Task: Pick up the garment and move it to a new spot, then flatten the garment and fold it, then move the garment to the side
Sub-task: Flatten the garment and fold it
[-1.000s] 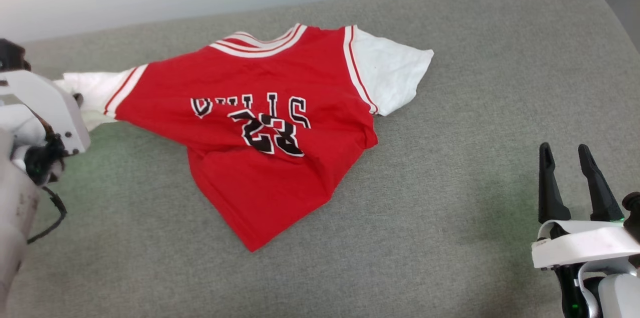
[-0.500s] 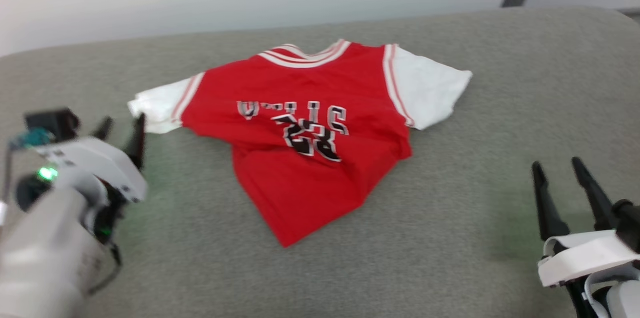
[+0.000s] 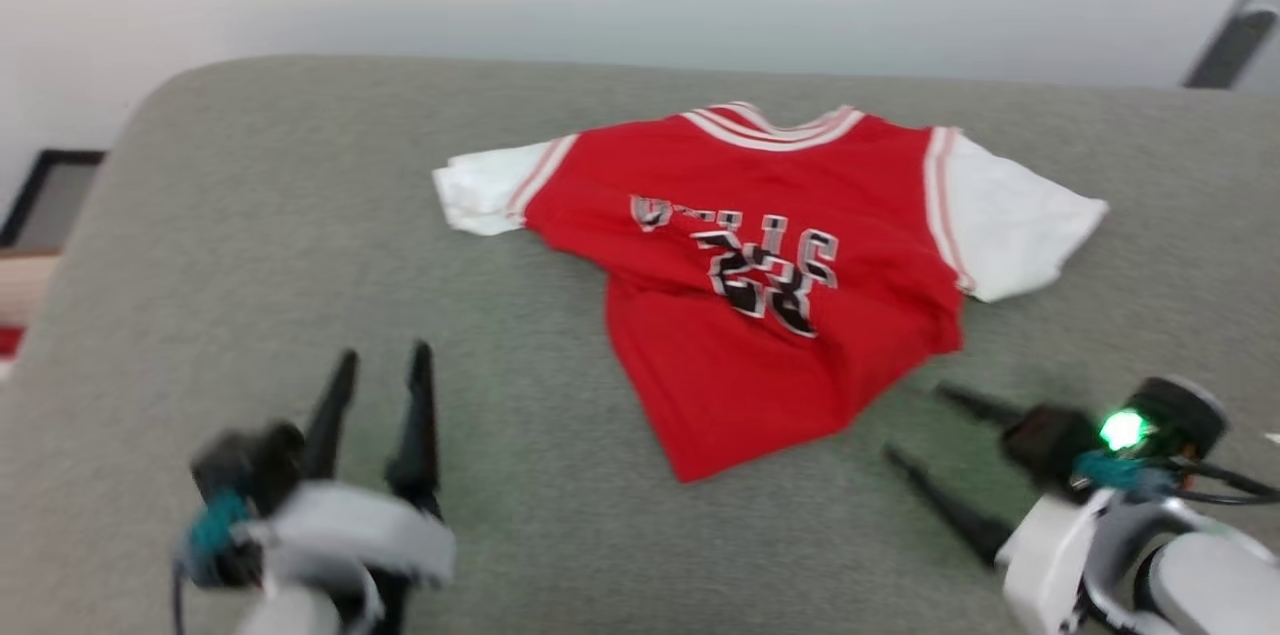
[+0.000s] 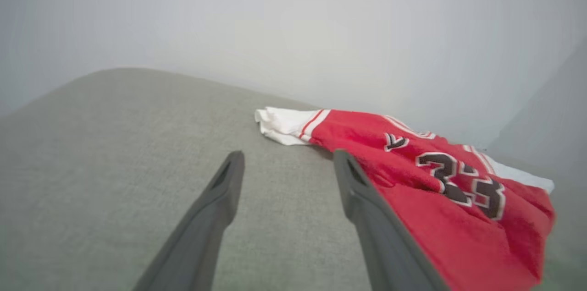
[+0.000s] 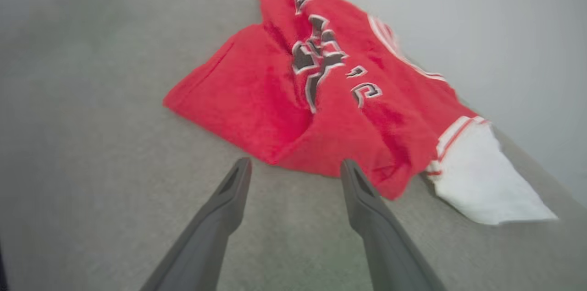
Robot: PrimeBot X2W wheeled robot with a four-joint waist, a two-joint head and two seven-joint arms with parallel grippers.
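Observation:
The garment is a small red jersey with white sleeves and black lettering, lying rumpled on the grey padded surface, collar at the far side. My left gripper stands open near the front left, well apart from the garment's white sleeve. In the left wrist view the garment lies to the right of the open left gripper. My right gripper is open, fingers pointing left at the lower hem. In the right wrist view the hem lies just beyond the right gripper.
The padded surface has a rounded left corner, beyond which a dark strip edges the floor. A pale wall runs behind it. A dark pole stands at the far right.
My left gripper opened, let go of the white sleeve and drew back to the near left. The right gripper turned its fingers toward the hem. The head camera turned, shifting the picture.

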